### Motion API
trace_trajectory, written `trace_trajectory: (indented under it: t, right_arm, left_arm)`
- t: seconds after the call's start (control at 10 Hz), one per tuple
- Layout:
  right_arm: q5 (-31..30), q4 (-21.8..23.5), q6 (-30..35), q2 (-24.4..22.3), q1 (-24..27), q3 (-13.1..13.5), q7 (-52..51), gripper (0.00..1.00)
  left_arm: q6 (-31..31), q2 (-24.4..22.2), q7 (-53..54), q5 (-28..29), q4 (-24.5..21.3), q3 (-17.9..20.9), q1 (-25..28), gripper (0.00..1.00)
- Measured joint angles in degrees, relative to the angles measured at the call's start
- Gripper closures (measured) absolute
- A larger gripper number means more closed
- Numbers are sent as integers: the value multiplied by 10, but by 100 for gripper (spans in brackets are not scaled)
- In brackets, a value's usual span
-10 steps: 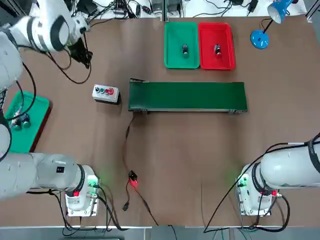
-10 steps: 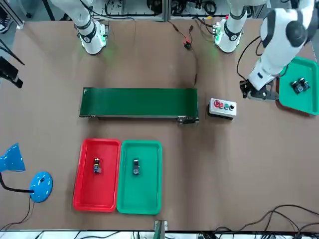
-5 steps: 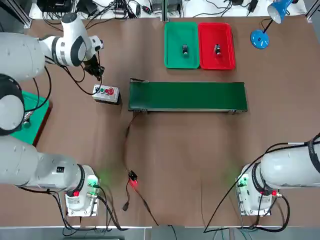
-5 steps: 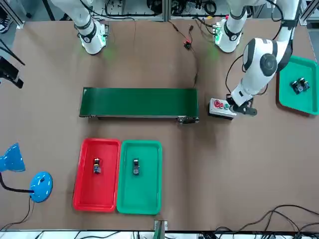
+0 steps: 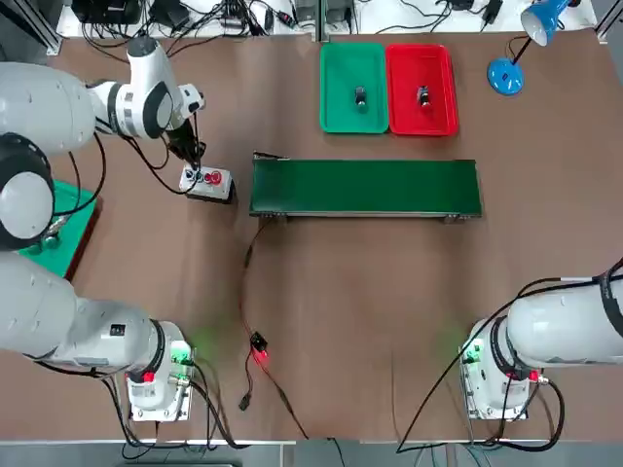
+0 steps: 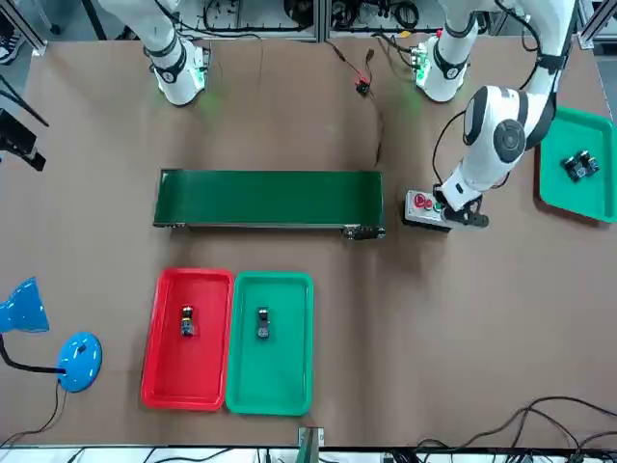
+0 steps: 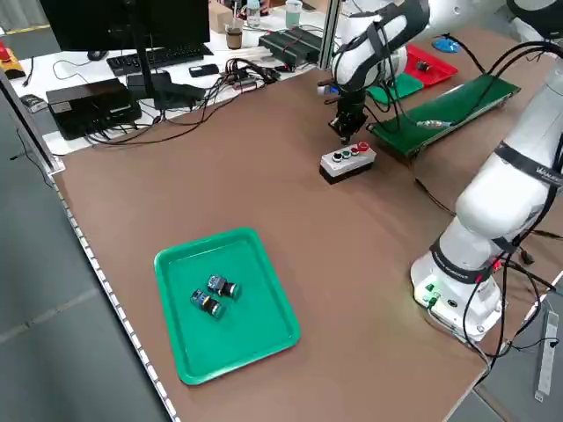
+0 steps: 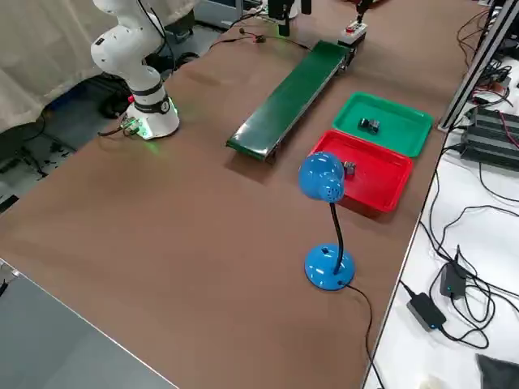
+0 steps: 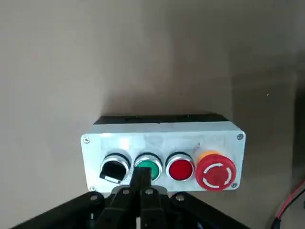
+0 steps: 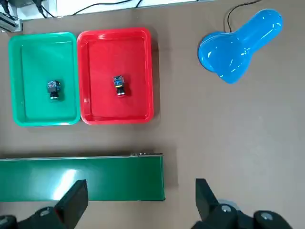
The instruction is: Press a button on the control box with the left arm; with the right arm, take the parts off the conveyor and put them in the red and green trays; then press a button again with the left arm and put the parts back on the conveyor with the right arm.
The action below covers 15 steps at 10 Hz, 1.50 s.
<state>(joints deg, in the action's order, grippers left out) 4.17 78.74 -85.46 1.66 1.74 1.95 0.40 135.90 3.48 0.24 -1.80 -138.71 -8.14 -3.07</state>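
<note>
The grey control box (image 5: 206, 182) stands by the conveyor's (image 5: 365, 187) left end. My left gripper (image 5: 195, 161) is shut and points down at it. In the left wrist view its joined fingertips (image 9: 141, 175) overlap the green button (image 9: 151, 167), between a black switch and a red button; contact cannot be told. The belt carries nothing. One small part (image 5: 359, 95) lies in the green tray (image 5: 336, 68) and another part (image 5: 422, 95) in the red tray (image 5: 438, 68). My right gripper (image 10: 139, 183) is open, high above the conveyor's end.
A blue desk lamp (image 5: 506, 73) stands right of the red tray. Another green tray (image 7: 255, 316) holding two small parts lies at the table's left edge. A cable with a red light (image 5: 258, 352) runs from the conveyor toward my arms' bases.
My left arm has come lower over the control box, its shut fingers now at the green button. The right arm has not moved.
</note>
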Motion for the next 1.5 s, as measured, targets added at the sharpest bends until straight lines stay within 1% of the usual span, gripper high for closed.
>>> trace_trajectory:
  t: [0.7, 1.2, 1.3, 1.4, 1.5]
  right_arm:
    - [0, 0, 0, 0, 0, 0, 0, 0]
    - [0, 0, 0, 0, 0, 0, 0, 0]
    - [0, 0, 0, 0, 0, 1, 0, 0]
    - [0, 0, 0, 0, 0, 1, 0, 0]
    - [0, 0, 0, 0, 0, 1, 0, 0]
  left_arm:
    - [0, 23, 0, 0, -7, 0, 0, 99]
    - [1, 23, -2, 0, -4, -1, 0, 99]
    - [-2, 21, -2, 0, 5, -5, 0, 99]
    - [-22, 15, -3, 0, 25, -7, 0, 99]
    - [-61, 4, -3, 0, 58, -7, 0, 97]
